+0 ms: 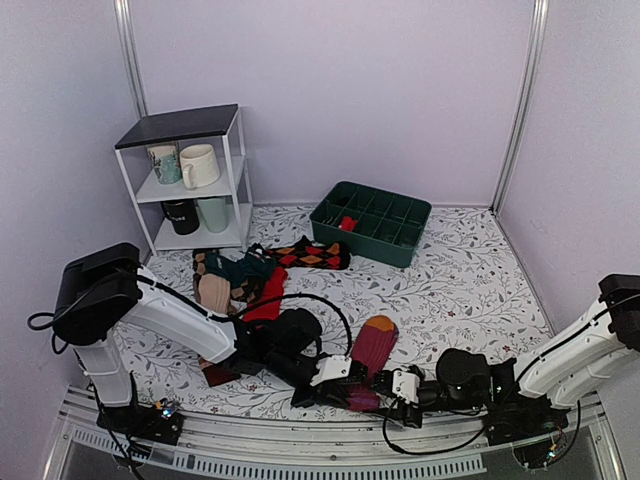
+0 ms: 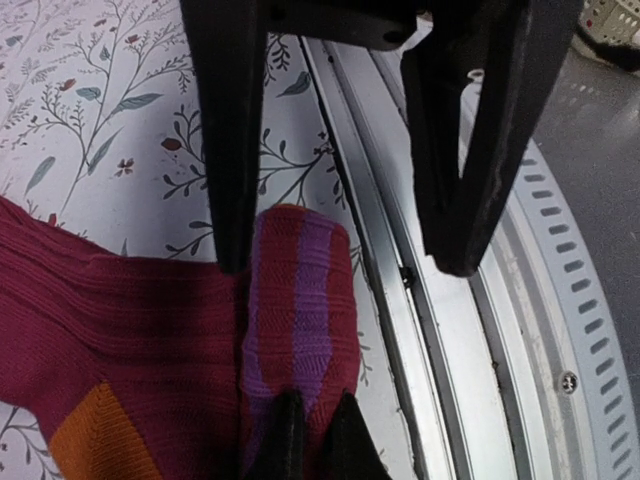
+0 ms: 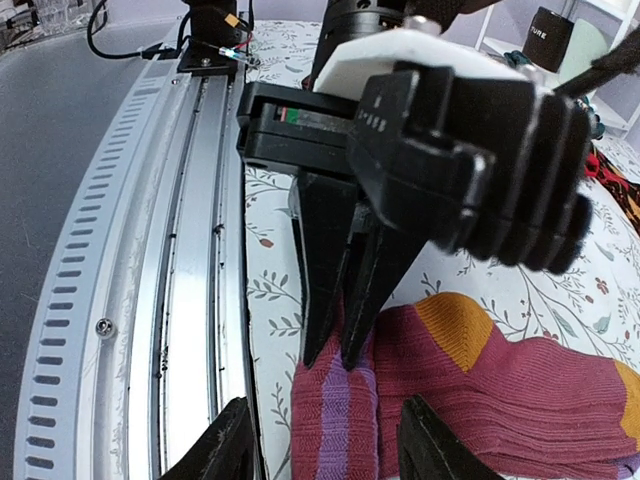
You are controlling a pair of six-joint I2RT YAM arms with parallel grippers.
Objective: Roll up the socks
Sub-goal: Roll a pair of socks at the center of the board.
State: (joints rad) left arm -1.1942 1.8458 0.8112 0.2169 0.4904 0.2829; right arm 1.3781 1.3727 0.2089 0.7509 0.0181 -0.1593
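Left pincer (image 2: 318,410) is clenching the sock (image 2: 150,330) by its striped cuff, seemingly anchoring it, while right pincer (image 3: 325,405) is hovering released astride.

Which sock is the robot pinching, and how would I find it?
Look at the flowery table, at the middle of its near edge. The maroon sock lies there, its cuff pinched by the left hand. Unlike the sock pile further back, it has orange patches and a purple-striped cuff.

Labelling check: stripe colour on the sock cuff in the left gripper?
Sock cuff: purple stripes on reddish knit; clearest in left wrist view.
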